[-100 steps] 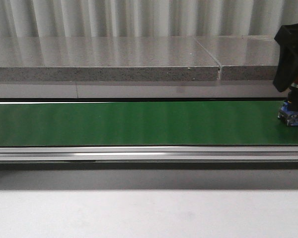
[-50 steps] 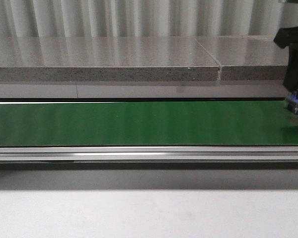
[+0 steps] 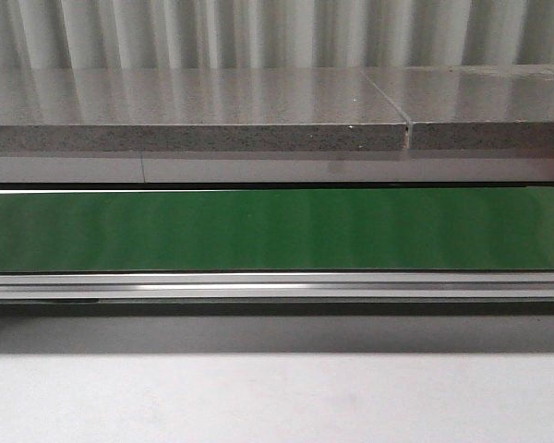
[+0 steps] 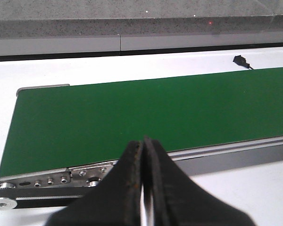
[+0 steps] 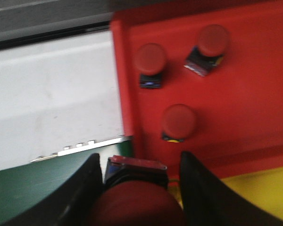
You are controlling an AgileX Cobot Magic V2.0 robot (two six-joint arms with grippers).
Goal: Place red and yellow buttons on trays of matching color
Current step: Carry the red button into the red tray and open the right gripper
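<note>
In the right wrist view my right gripper (image 5: 139, 162) is shut on a red button (image 5: 137, 200) with a dark blue base. It hangs over the corner where the green belt (image 5: 47, 188), the red tray (image 5: 254, 108) and the yellow tray (image 5: 259, 197) meet. Three red buttons stand on the red tray (image 5: 151, 59), (image 5: 213, 40), (image 5: 178, 120). My left gripper (image 4: 144, 142) is shut and empty, just before the belt's near rail (image 4: 61, 178). No yellow button shows. Neither gripper appears in the front view.
The green conveyor belt (image 3: 277, 229) runs across the front view with a metal rail (image 3: 277, 284) along its near side. A grey stone ledge (image 3: 194, 111) lies behind it, white tabletop (image 3: 277, 397) in front. A small black sensor (image 4: 239, 60) sits beyond the belt.
My right gripper, carrying the red button, has lifted off the belt's right end and moved right, out of the front view. The left arm has not visibly moved.
</note>
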